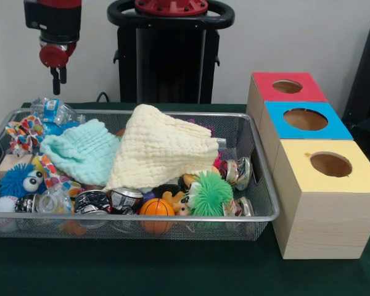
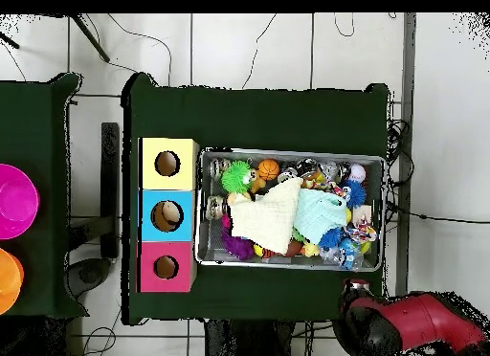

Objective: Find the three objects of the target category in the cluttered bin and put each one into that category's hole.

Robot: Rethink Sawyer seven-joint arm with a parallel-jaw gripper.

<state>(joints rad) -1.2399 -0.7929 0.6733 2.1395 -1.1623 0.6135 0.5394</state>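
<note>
Front view shows the end effector hanging in the air above the far left corner of the table, clear of everything; its two short fingers stand close together, narrow, with nothing between them. Below it, the cluttered bin sits on the dark green table, its right end just beside three wooden boxes: red-topped box farthest, blue-topped box in the middle, yellow-topped box nearest, each with a round hole. Inside the bin a cream cloth overlaps a mint cloth, covering part of the toys. An orange ball, a green spiky ball and a blue fuzzy toy lie along the near rim.
</note>
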